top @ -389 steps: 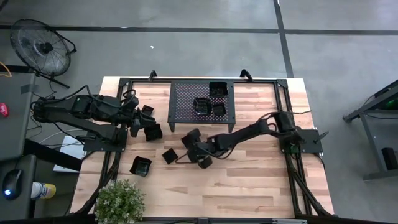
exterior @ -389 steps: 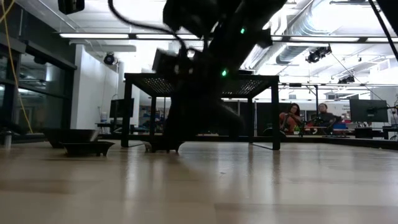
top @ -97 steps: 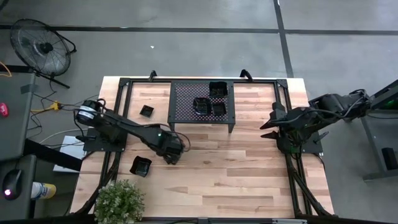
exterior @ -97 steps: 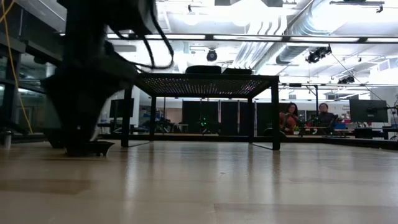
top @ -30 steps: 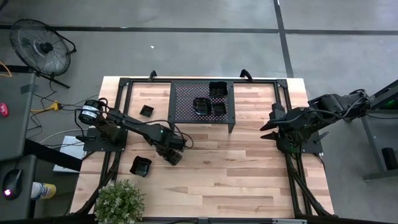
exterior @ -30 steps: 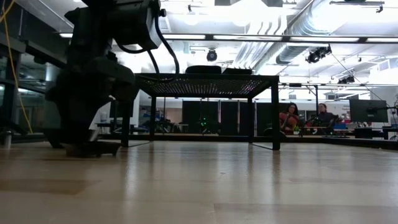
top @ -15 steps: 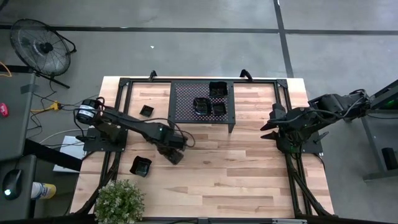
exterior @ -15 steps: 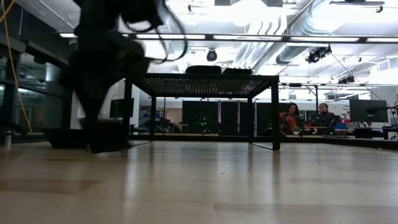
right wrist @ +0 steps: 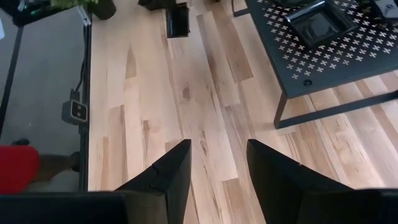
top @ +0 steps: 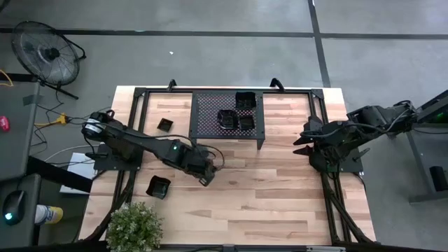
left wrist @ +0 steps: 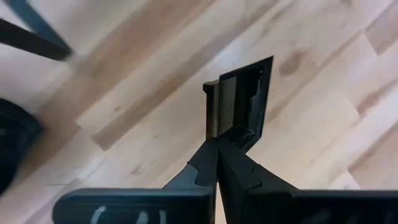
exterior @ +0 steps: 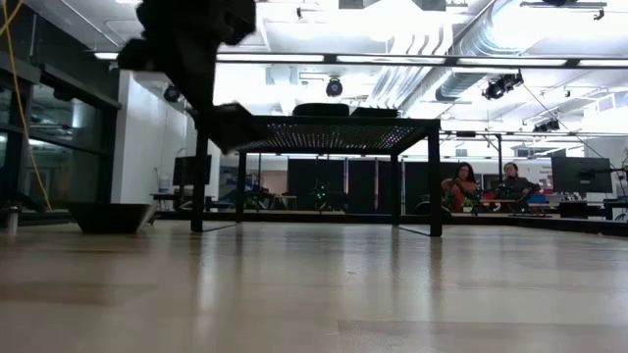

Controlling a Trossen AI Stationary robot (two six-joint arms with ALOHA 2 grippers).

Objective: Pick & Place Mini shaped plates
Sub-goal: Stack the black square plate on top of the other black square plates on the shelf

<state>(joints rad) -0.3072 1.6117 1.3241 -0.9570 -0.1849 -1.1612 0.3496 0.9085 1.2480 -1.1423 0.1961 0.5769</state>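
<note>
Since half a second ago the left arm has swung its gripper (top: 207, 176) toward the table's middle and lifted it, so that in the low view its dark bulk now hangs blurred near the rack's top instead of down at the boards. The table (top: 280, 203) is pale wood, with the black perforated rack (top: 210, 119) standing at its far middle. The right arm is folded back at the table's right edge, its gripper (top: 299, 140) hanging there with the jaws parted and nothing between them, as the right wrist view shows. The left gripper's jaws are pinched tight on the rim of a square plate (left wrist: 244, 102), which the left wrist view shows standing on edge above the boards; from above that plate is hard to tell from the gripper's own dark shape. Three plates sit on the rack: one at its far right corner (top: 245, 100), two side by side nearer the front (top: 227, 119) (top: 246, 123); their shapes are too small to make out. A plate (top: 165, 125) lies on the table left of the rack, another (top: 158, 186) near the left front, beside a plant (top: 133, 227) that the picture's bottom edge cuts off. Two people (exterior: 461, 184) sit far behind the table in the low view.
</note>
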